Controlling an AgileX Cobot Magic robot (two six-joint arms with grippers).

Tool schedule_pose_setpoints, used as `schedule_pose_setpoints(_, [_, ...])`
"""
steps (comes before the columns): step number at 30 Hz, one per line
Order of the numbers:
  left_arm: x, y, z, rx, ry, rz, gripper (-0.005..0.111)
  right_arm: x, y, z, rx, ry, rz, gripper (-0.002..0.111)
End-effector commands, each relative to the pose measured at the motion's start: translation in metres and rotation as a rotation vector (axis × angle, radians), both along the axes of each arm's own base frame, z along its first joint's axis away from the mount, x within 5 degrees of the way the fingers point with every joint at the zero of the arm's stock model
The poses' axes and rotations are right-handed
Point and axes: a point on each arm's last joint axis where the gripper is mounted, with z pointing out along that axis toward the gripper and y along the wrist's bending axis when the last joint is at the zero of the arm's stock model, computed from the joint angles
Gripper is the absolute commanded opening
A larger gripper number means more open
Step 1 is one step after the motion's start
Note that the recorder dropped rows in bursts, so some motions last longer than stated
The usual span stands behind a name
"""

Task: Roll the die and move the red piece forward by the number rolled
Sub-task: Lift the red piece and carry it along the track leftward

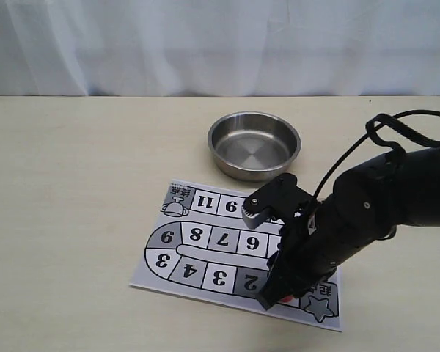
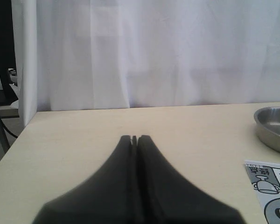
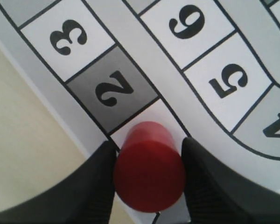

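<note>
The red piece (image 3: 149, 168) stands upright on the white square beside the grey 2 on the paper game board (image 3: 233, 79). My right gripper (image 3: 148, 142) straddles it, a black finger pressed against each side. In the exterior view only a sliver of the red piece (image 1: 287, 298) shows under the right gripper (image 1: 279, 293), at the board's (image 1: 196, 235) near right corner. The left gripper (image 2: 135, 138) is shut on nothing above bare table. No die shows in any view.
A steel bowl (image 1: 254, 145) sits beyond the board, with nothing visible inside it; its rim (image 2: 275, 128) shows in the left wrist view. A white curtain backs the tan table (image 1: 73, 191). The right arm covers the board's right end.
</note>
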Motion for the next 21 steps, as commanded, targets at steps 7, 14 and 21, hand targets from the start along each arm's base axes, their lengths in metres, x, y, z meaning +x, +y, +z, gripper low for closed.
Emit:
schedule_pose_setpoints(7, [0.0, 0.0, -0.001, -0.012, -0.002, -0.001, 0.0, 0.01, 0.014, 0.027, 0.091, -0.06, -0.006, 0.004])
schedule_pose_setpoints(14, [0.0, 0.0, -0.001, -0.012, -0.002, -0.001, 0.0, 0.002, 0.032, 0.029, 0.117, -0.104, 0.058, 0.004])
schedule_pose_setpoints(21, [0.0, 0.0, -0.001, -0.012, -0.002, -0.001, 0.0, 0.004, 0.036, 0.016, 0.103, -0.09, 0.06, 0.004])
